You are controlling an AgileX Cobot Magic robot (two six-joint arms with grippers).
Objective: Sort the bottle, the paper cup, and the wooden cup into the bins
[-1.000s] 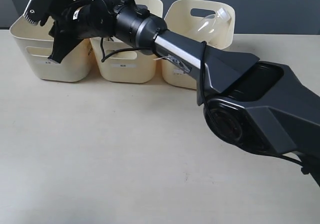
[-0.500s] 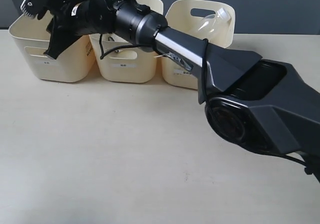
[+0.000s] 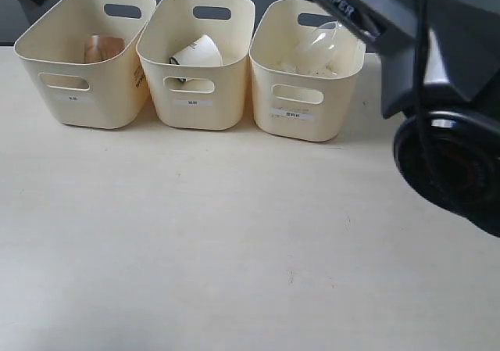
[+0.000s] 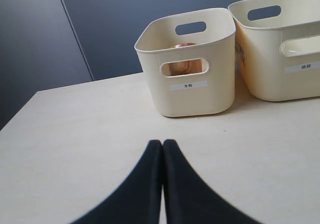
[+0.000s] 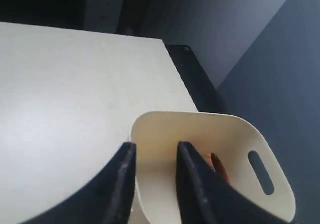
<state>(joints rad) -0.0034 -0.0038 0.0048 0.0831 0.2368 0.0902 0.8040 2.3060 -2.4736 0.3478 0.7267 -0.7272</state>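
The left gripper (image 4: 162, 149) is seen closed and empty above the pale surface (image 3: 195, 241). The right gripper (image 5: 152, 156) is held slightly parted, empty, over the leftmost of the bins (image 3: 82, 58), where the wooden cup (image 3: 101, 48) lies. The paper cup (image 3: 197, 52) is seen in the middle bin, the bottle (image 3: 324, 38) in the right one. The right arm (image 3: 437, 69), stretched across the bins earlier, still reaches across the top of the frame.

exterior cam up front and high, looking down across the desk (image 3: 195, 241) at all three bins (image 3: 205, 58), left wrist cam low near the desk, facing the leftmost bin's label side, right wrist cam above that same bin, looking down into it, so all three share it
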